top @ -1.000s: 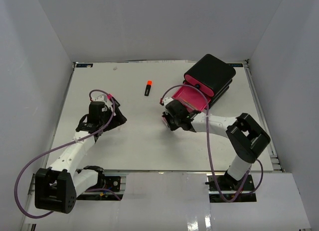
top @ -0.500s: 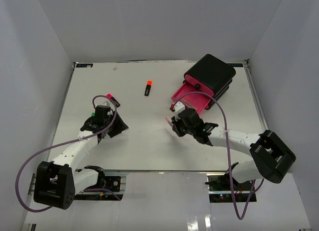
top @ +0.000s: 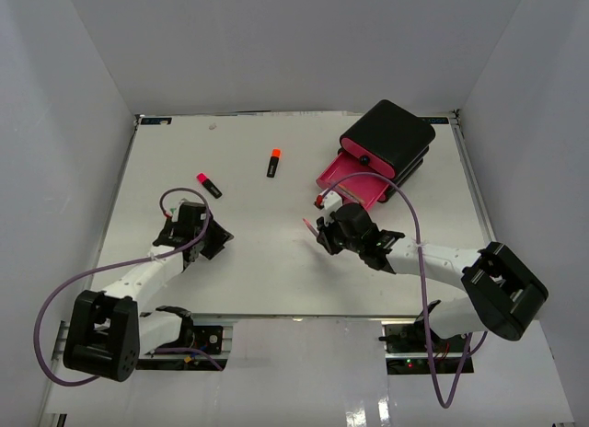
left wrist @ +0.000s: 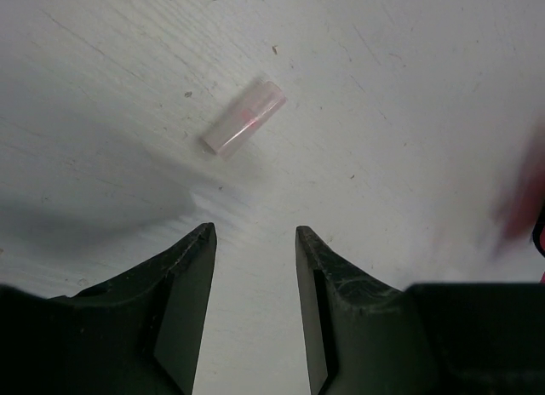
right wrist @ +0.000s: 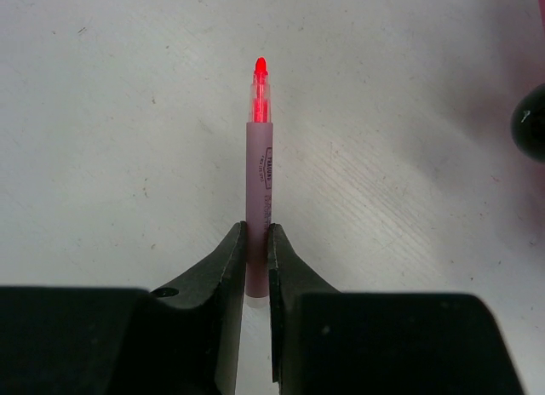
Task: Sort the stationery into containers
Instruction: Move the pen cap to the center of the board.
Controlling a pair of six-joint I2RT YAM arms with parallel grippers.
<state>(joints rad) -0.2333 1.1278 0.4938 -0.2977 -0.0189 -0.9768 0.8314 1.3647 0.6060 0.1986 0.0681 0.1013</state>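
My right gripper (right wrist: 257, 229) is shut on a thin pink pen (right wrist: 259, 169) with a red tip, held low over the white table. From above, the right gripper (top: 322, 228) sits just in front of the open pink drawer (top: 350, 180) of the black drawer box (top: 387, 136). My left gripper (left wrist: 255, 233) is open with nothing between its fingers; a short clear pinkish cap (left wrist: 244, 116) lies ahead of it. In the top view the left gripper (top: 213, 236) is near a pink-capped highlighter (top: 208, 185). An orange-capped highlighter (top: 273, 163) lies farther back.
A black round knob (right wrist: 532, 123) shows at the right edge of the right wrist view. White walls close in the table (top: 267, 280) at the back and on both sides. A blurred pink shape (left wrist: 524, 203) sits at the right edge of the left wrist view.
My left gripper has pulled back toward the near edge, uncovering the pink-capped highlighter, and its jaws have narrowed. The right arm has swung its elbow out right, still holding the pen.
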